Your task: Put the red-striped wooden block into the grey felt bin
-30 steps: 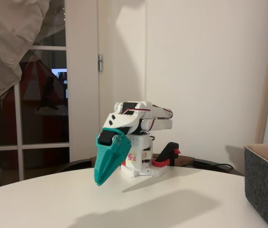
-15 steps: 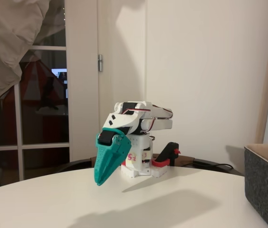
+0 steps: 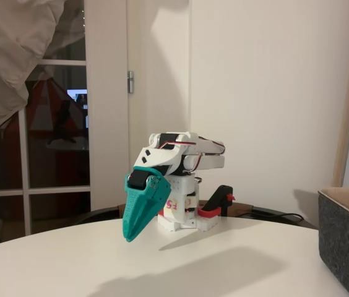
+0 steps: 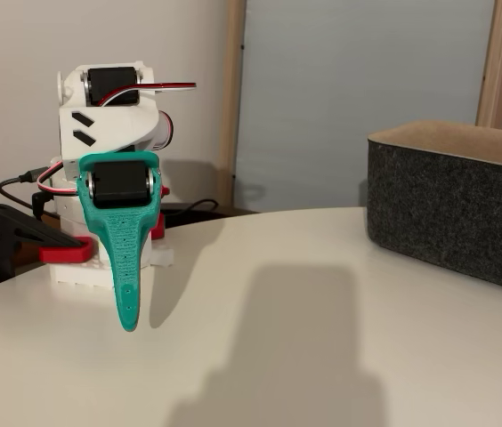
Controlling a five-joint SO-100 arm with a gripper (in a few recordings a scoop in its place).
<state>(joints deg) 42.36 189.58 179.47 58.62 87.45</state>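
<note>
- The round white table (image 3: 236, 260) carries everything.
- The grey felt bin (image 4: 456, 209) sits at the right edge of the table in both fixed views, well apart from the arm.
- The white arm (image 3: 184, 154) is folded low over its base.
- The teal claw (image 4: 127, 320) points down just above the table, its fingers closed together, holding nothing.

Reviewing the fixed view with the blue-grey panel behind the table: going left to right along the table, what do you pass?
Black clamp → white arm base with the teal gripper hanging closed in front of it, tip just above the table → bare white tabletop → grey felt bin at the right edge.
</note>
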